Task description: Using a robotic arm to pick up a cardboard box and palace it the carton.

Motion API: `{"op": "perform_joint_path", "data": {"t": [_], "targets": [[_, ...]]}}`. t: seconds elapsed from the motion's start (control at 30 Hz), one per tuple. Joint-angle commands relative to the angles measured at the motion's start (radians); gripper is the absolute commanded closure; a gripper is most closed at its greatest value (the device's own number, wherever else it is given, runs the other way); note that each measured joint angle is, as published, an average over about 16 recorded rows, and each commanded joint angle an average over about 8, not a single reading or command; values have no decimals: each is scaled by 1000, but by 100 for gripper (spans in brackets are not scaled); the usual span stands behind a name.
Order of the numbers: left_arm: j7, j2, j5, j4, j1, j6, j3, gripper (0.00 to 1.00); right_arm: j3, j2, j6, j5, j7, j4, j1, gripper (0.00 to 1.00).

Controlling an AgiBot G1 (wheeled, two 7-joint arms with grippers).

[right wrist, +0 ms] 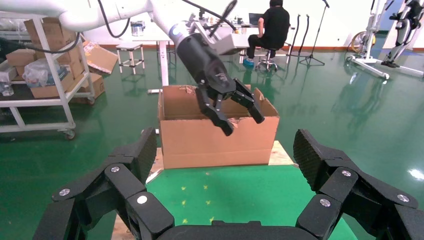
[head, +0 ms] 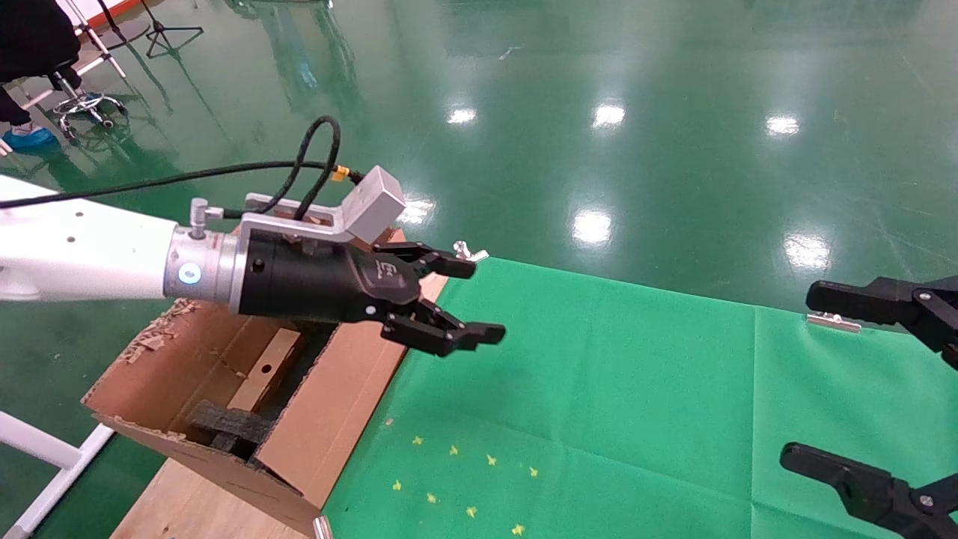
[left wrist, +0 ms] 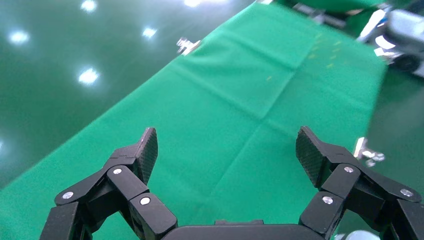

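My left gripper (head: 479, 299), on the white arm, is open and empty. It hovers over the carton's right wall and the edge of the green cloth; it also shows in the left wrist view (left wrist: 227, 142) and the right wrist view (right wrist: 243, 125). The large brown carton (head: 352, 404) stands at the table's left end and shows in the right wrist view (right wrist: 220, 140). The small slim cardboard box (head: 266, 370), with a round hole, lies inside the carton beside dark foam (head: 232, 427). My right gripper (head: 808, 374) is open and empty at the far right (right wrist: 225, 145).
A green cloth (head: 599, 389) covers the table, with small yellow marks (head: 464, 479) near the front. Metal clips (head: 832, 322) hold its far edge. A wooden board (head: 179, 501) lies under the carton. A shelving cart (right wrist: 40, 75) and a seated person (right wrist: 274, 25) are beyond.
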State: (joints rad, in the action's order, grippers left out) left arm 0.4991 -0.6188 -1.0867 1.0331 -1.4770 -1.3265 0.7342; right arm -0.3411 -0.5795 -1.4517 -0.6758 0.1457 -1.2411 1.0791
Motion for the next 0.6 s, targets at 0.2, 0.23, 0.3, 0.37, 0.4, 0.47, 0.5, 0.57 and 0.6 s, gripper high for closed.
{"op": "perform_joint_path", "data": {"t": [0.2,0.23,0.3,0.37,0.4,0.47,0.5,0.57,0.6], "targets": [[-83,2,95,67,108,-45,-122,0,0,0,0,0,0,0,0,0],[-95,2,109,77,123,-52,-139,0,0,0,0,0,0,0,0,0],[-119,3,136,96,154,-65,-174,0,0,0,0,0,0,0,0,0],[-143,4,164,116,185,-78,-209,0,0,0,0,0,0,0,0,0],[-155,4,177,125,200,-84,-226,0,0,0,0,0,0,0,0,0],[-179,4,205,144,231,-97,-261,0,0,0,0,0,0,0,0,0],[-191,5,218,154,247,-104,-279,0,0,0,0,0,0,0,0,0],[-215,5,245,173,277,-117,-313,0,0,0,0,0,0,0,0,0],[-227,6,259,183,293,-123,-331,0,0,0,0,0,0,0,0,0]]}}
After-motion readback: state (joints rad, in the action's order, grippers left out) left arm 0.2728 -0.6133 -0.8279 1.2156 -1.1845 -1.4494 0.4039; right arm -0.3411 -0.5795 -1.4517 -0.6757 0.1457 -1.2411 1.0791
